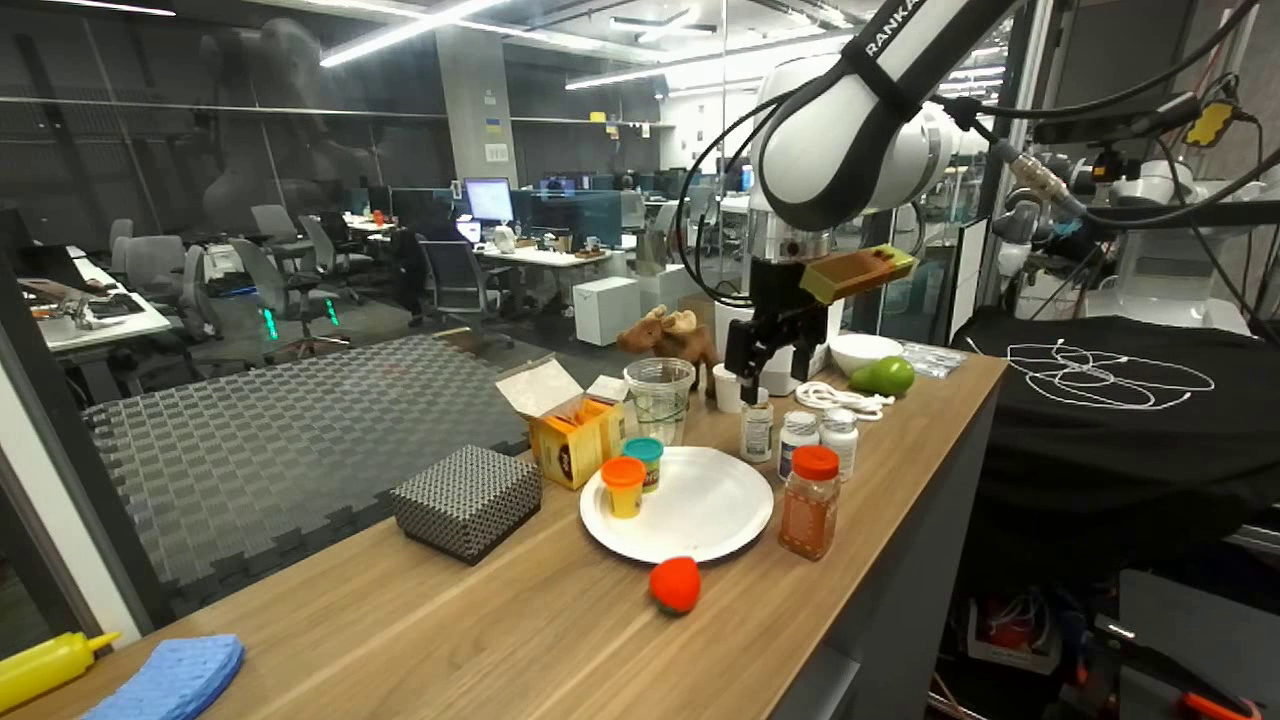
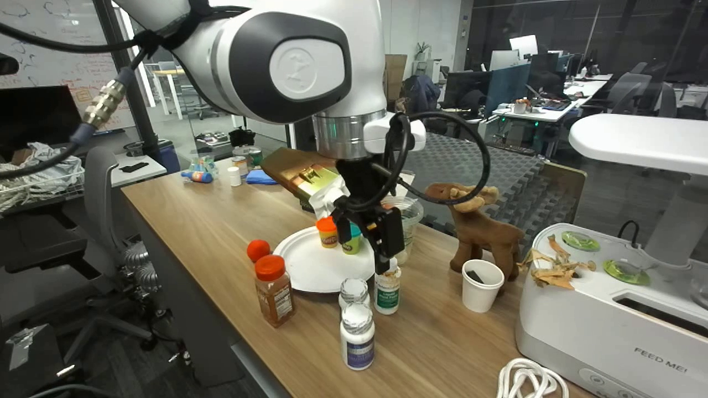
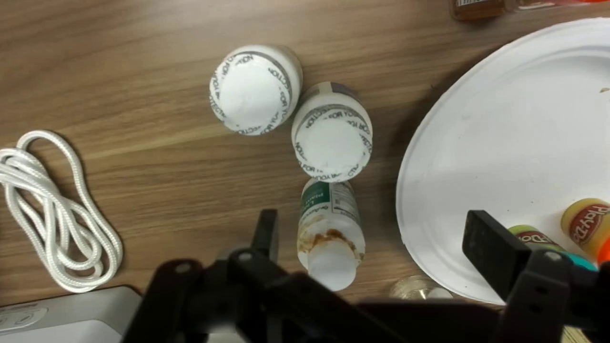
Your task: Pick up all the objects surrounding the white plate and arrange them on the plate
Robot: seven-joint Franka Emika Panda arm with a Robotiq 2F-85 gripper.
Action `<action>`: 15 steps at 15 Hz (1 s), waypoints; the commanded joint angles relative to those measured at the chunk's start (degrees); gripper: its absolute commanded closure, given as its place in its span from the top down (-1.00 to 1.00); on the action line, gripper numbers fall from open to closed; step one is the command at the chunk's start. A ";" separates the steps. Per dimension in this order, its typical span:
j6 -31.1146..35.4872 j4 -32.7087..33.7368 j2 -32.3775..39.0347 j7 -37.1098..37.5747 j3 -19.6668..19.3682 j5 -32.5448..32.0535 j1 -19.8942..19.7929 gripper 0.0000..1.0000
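You are hovering the gripper (image 3: 374, 238) over the table (image 1: 450, 640), its jaws standing wide apart; in the wrist view a stained white bottle (image 3: 330, 231) is showing between them. Two more white bottles (image 3: 333, 138) and a red-capped jar (image 1: 810, 510) are standing near the white plate (image 1: 700, 525), and a rounded red item (image 1: 676, 583) is lying near its rim. An orange-lidded tub (image 1: 624, 488) and a teal-lidded tub (image 1: 645, 460) are sitting on the plate.

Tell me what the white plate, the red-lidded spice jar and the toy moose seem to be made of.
White plate: likely paper, possibly plastic; matte, with soft shading and no sharp glare.
Red-lidded spice jar: clear, shiny plastic or glass, can't tell which; reddish-brown shows through.
Toy moose: seemingly plush fabric; matte brown, softly rounded, no highlights.
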 commanded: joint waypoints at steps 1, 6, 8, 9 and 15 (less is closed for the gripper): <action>0.86 -0.45 -0.92 -4.80 1.65 3.74 -1.87 1.00; -0.07 2.01 1.40 -8.20 2.13 7.20 -3.14 1.00; -0.36 2.96 2.50 -8.40 2.11 7.75 -3.52 1.00; -0.38 3.39 2.96 -8.41 2.11 8.08 -3.69 1.00; -0.13 6.47 5.81 -7.10 2.05 10.16 -4.78 0.79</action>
